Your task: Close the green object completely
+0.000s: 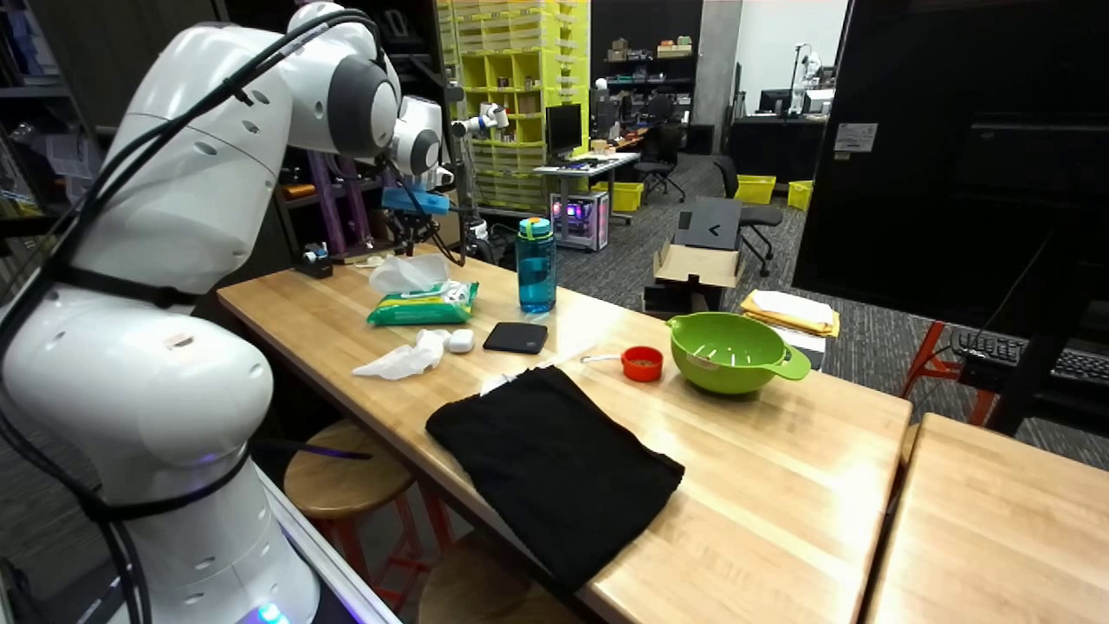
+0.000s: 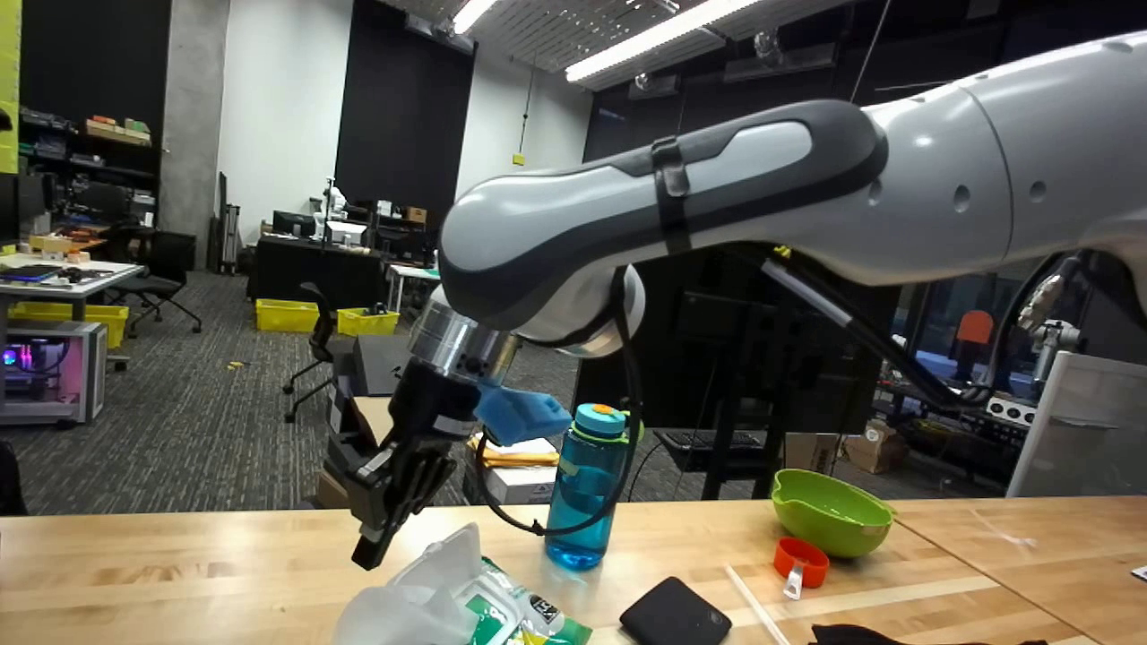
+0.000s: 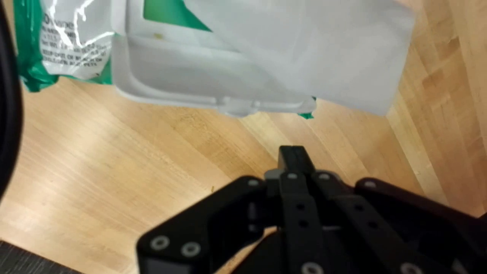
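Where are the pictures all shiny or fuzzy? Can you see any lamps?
In an exterior view, long ceiling lights shine bright white; in an exterior view, glare whitens part of the table; in the wrist view, bright streaks cross the green packet, and the black cable at the left edge is blurred.

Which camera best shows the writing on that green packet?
The wrist view: the writing looks largest there, though partly blurred. Both exterior views show the green packet, but its writing is too small to read.
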Available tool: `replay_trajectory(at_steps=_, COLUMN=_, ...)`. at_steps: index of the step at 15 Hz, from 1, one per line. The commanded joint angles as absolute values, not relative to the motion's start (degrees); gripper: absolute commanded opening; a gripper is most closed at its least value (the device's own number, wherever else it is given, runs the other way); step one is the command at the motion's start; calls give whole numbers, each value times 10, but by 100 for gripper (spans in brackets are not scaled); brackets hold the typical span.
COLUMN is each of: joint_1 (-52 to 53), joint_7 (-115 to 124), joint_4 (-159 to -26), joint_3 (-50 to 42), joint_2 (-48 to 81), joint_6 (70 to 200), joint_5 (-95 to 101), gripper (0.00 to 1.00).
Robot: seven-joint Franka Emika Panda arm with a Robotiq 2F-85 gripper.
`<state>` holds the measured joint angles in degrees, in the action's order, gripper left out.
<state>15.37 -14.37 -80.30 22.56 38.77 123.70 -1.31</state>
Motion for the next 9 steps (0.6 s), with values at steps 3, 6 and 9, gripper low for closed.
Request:
replay_trajectory(at_steps=3, joint_1=143, joint_7=-134, joint_4=-905, joint_3=208, joint_2=316, joint_6=1243, joint_5=-43, gripper=0)
replay_trajectory(at_steps=6, joint_1=140, joint_7=-127, joint_4=-931, joint_3=197, joint_2=297, joint_6=1240, joint_5=-60, gripper=0)
replay_trajectory(at_steps=9, joint_1=142, joint_7=-120, joint_4=-944, joint_3=186, joint_2=282, joint_6=1237, joint_5=-65, gripper=0)
